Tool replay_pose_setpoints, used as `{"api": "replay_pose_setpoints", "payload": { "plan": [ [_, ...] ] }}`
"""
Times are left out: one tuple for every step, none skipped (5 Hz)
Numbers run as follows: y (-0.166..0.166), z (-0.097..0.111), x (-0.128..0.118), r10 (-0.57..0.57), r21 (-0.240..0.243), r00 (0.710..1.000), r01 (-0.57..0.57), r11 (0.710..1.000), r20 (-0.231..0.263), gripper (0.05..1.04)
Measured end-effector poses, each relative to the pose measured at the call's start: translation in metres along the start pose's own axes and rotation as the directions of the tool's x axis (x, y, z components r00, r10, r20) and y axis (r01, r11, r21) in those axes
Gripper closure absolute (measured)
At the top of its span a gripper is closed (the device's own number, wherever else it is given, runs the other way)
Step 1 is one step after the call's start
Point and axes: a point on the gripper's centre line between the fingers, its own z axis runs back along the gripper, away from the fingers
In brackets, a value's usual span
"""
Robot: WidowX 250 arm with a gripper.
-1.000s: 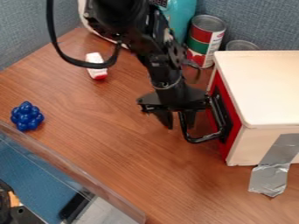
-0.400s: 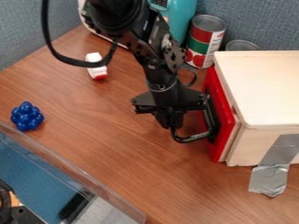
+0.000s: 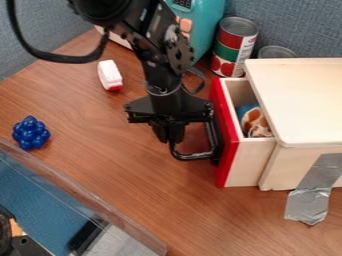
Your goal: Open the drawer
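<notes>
Drawer (image 3: 228, 145) partly out of the cabinet (image 3: 307, 100), at right of view; its red front is away from the cabinet body, facing view left, and the pale side wall shows. Pincer (image 3: 169, 138) hangs down just left of the red front, clamped on the drawer's handle (image 3: 194, 156), a black bent bar; its 2 fingers are close together at the bar's outer end. Arm (image 3: 157, 75) comes in from the top edge, with a black cable (image 3: 57, 57) looping out to the left. Inside the drawer: 2 items, 1 blue and 1 white with orange-brown patches, partly under the cabinet top, can't tell what they are. Silver tape (image 3: 314, 187) runs down the cabinet's near side onto the worktop (image 3: 133, 185). Behind, near the fabric wall (image 3: 300, 25): 2 cans, 1 red-and-green can (image 3: 234, 47) upright and 1 grey can (image 3: 275, 52) partly hidden by the cabinet; teal device (image 3: 207, 25) with a dark display, left of the cans. White-and-red item (image 3: 109, 75) lies left of the arm. Blue knobbly cluster (image 3: 31, 133) at far left, near the clear rim of a bin (image 3: 87, 200), lower left.
</notes>
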Motion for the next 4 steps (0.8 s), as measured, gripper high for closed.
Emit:
{"api": "replay_pose_setpoints", "payload": {
  "plan": [
    [0.01,0.006,-0.006,0.012,0.008,0.999,-0.012,1.0,-0.03,0.924],
    [0.018,0.007,-0.008,0.008,0.023,0.999,-0.006,1.0,-0.052,0.924],
    [0.028,0.011,-0.008,-0.002,0.027,0.998,0.003,1.0,-0.058,0.925],
    [0.037,0.014,-0.008,0.011,0.033,0.998,-0.009,0.999,-0.057,0.924]
  ]
}}
